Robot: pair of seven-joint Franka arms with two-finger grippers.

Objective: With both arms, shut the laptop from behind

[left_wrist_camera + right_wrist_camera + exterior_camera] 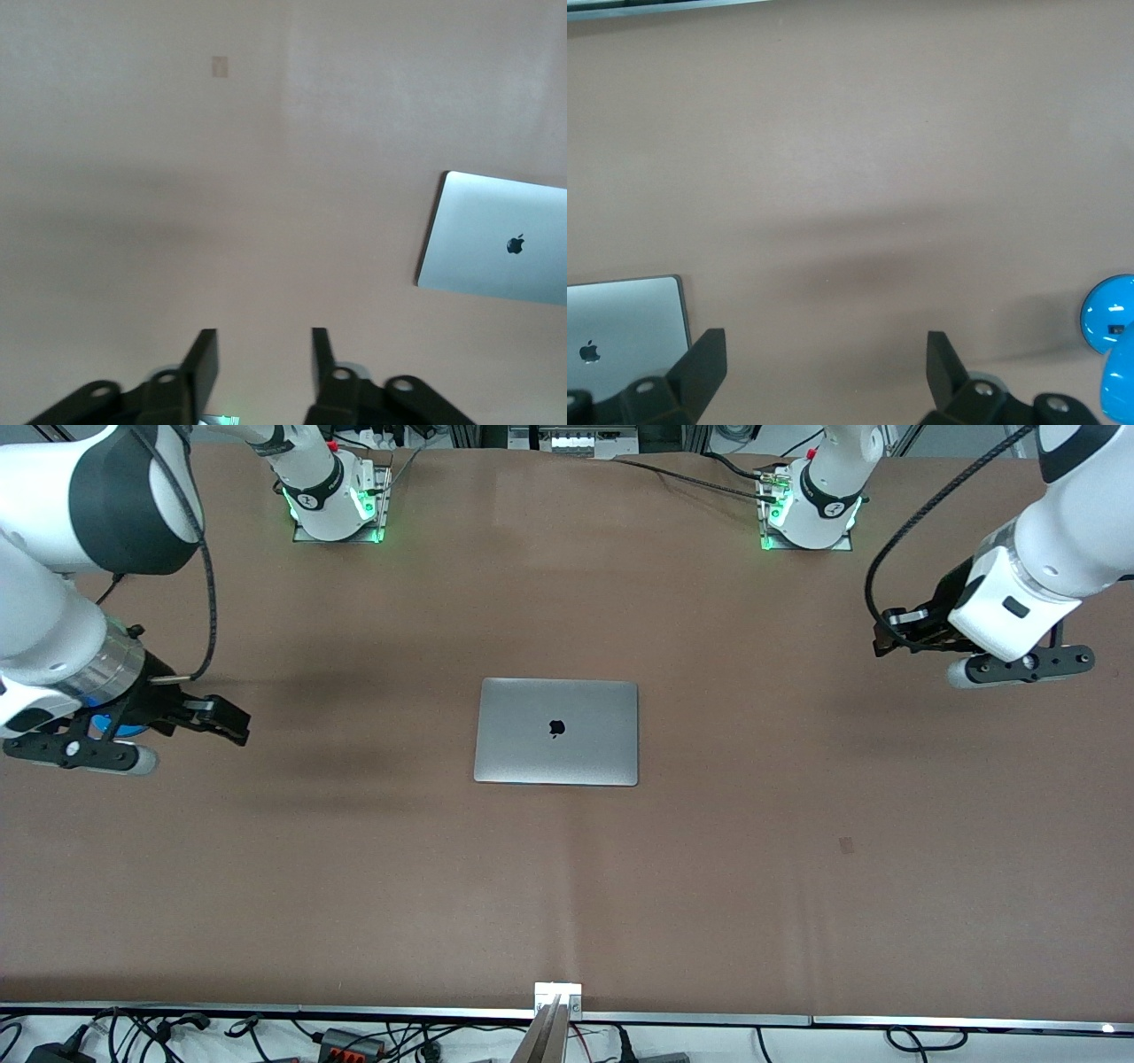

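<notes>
1. Laptop: slim silver-grey metal laptop (556, 732) with a black apple logo, lid shut flat, lying mid-table on the brown table surface (567, 886), between the two grippers and well apart from both.
2. Left arm's black two-finger gripper (881, 636) hangs over bare table toward the left arm's end; fingers (202, 363) stand a narrow way apart, holding nothing. Laptop edge shows in its wrist view.
3. Right arm's black two-finger gripper (232, 721) hangs over the right arm's end; fingers (702, 361) spread wide, empty.
4. Round bright-blue object (1109, 320) lies near the right gripper.
</notes>
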